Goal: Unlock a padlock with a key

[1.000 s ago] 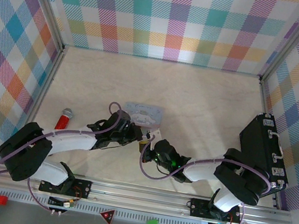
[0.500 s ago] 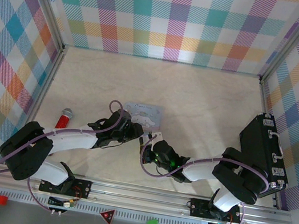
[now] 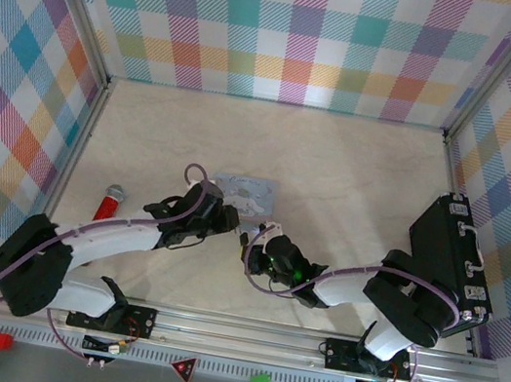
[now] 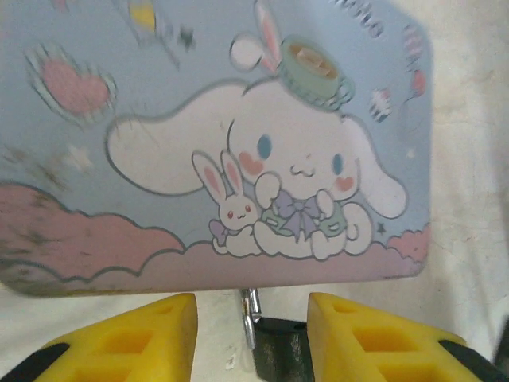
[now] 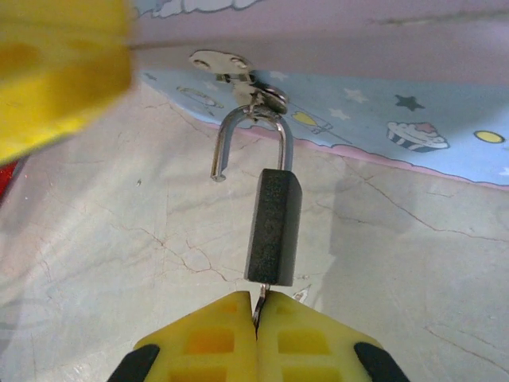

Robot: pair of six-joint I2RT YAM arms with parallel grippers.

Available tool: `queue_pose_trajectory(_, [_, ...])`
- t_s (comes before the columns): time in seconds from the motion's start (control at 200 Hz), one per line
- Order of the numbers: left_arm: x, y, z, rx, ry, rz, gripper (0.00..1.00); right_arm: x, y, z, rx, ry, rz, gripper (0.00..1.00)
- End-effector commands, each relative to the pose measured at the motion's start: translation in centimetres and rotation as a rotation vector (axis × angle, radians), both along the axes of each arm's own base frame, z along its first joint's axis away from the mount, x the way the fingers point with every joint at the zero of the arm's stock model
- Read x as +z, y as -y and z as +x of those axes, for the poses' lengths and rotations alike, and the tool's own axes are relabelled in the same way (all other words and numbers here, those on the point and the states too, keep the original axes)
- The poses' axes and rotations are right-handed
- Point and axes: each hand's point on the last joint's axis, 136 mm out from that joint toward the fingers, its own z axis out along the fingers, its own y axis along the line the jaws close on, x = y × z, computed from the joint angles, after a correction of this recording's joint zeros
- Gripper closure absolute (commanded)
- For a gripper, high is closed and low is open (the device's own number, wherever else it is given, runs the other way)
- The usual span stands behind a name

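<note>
Pinching the key (image 5: 260, 296) between its closed yellow fingers (image 5: 211, 334), the right gripper (image 5: 256, 309) leaves only a sliver of metal showing, and that sliver runs straight into the bottom of the padlock (image 5: 273, 237). The black body stands on end just above the fingertips, with the marbled table (image 5: 119, 239) behind it. The shackle (image 5: 253, 131) is sprung: one leg sits in the body, and the other ends free in the air to the left. Its bend hooks through the small metal hasp (image 5: 231, 65) on the front of the tin (image 5: 382, 103).

The left gripper (image 4: 252, 310) has its fingers apart, at a narrow rather than wide gap, with the padlock between them. The body lies close against the right-hand finger, and whether they touch cannot be told. One of these fingers shows as a yellow blur at the upper left of the right wrist view. Beyond the fingers lies the tin's pale blue lid (image 4: 159, 95), printed with a cartoon dog and rabbit.

From above, both grippers meet at the tin's near edge, mid-table. A red stick (image 3: 110, 202) lies well to the left, and a black case (image 3: 450, 257) stands by the right wall.
</note>
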Motion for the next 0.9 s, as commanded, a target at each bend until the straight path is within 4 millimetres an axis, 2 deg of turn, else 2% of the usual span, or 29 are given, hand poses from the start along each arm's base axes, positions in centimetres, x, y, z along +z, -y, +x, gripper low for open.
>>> queue_pose_trajectory(0.0, [3.8, -2.5, 0.7, 0.008, 0.12, 0.123, 0.57, -0.4, 0.7, 0.6, -0.04, -0.056, 0.025, 1.0])
queue_pose_trajectory(0.025, [4.4, -3.0, 0.8, 0.015, 0.14, 0.149, 0.57, -0.4, 0.7, 0.7, -0.04, -0.06, 0.028, 1.0])
queue_pose_trajectory(0.16, [4.4, -7.2, 1.2, 0.102, 0.125, 0.341, 0.44, 0.2, -0.1, 1.1, -0.023, -0.055, 0.049, 1.0])
queue_pose_trajectory(0.25, [3.2, -7.9, 2.2, 0.11, 0.089, 0.307, 0.42, 0.5, -0.5, 1.3, -0.024, -0.055, 0.06, 1.0])
queue_pose_trajectory(0.4, [1.4, -6.8, 3.8, 0.06, 0.042, 0.242, 0.4, 0.8, -0.1, 1.9, -0.054, -0.073, 0.084, 1.0])
queue_pose_trajectory(0.58, [-0.5, -3.8, 5.5, -0.014, 0.042, 0.133, 0.39, 0.6, 0.1, 2.2, -0.073, -0.128, 0.128, 1.0])
queue_pose_trajectory(0.74, [-2.5, -2.7, 5.6, -0.027, -0.009, 0.098, 0.43, -0.1, 1.1, 2.9, -0.121, -0.178, 0.155, 1.0])
queue_pose_trajectory(0.895, [-4.1, -2.6, 4.6, -0.016, -0.05, 0.111, 0.46, -1.0, 2.1, 3.7, -0.151, -0.24, 0.179, 1.0])
